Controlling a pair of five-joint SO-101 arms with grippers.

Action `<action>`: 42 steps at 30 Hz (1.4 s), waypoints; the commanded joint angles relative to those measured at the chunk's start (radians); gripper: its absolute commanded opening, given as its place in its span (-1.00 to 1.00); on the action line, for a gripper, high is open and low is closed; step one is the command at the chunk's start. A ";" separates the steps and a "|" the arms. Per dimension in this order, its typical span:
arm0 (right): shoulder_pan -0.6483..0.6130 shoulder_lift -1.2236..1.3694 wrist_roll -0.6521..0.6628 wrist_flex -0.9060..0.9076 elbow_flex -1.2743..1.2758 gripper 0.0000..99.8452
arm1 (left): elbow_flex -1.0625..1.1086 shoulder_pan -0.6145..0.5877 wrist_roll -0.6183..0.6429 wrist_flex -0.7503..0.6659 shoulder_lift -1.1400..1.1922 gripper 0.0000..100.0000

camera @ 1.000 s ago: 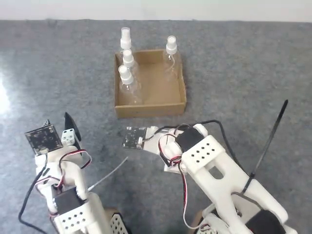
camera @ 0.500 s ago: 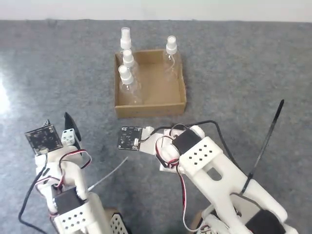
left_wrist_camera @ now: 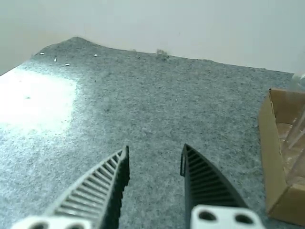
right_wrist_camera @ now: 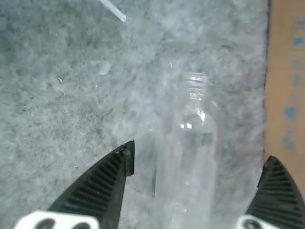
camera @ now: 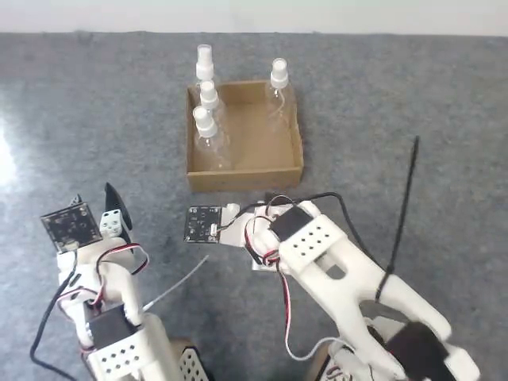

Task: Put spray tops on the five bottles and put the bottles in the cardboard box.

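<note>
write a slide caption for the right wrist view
Right jaws open either side of a topless clear bottle on the mat beside the cardboard box.

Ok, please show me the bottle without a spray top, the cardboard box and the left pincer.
bottle without a spray top (right_wrist_camera: 187, 152), right wrist view, middle of its clear body.
cardboard box (camera: 246, 178), high view, its near wall.
left pincer (left_wrist_camera: 155, 152), left wrist view, midway between its fingertips.

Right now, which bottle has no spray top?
The bottle lying between the right gripper's open fingers: bare threaded neck; the other four wear tops.
</note>
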 commanded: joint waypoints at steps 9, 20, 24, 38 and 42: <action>-0.010 0.093 0.011 -0.050 -0.084 -0.28 | -0.005 0.002 0.005 -0.029 -0.015 -0.66; -0.008 0.216 0.009 -0.041 -0.164 -0.28 | -0.005 0.002 0.005 -0.028 -0.015 -0.66; -0.005 0.220 0.009 -0.041 -0.166 -0.39 | -0.005 0.002 0.005 -0.028 -0.015 -0.66; -0.008 0.214 0.009 0.022 -0.166 -0.58 | -0.005 0.002 0.005 -0.028 -0.015 -0.66; -0.008 0.214 0.008 0.021 -0.166 -0.68 | -0.005 0.002 0.005 -0.028 -0.015 -0.66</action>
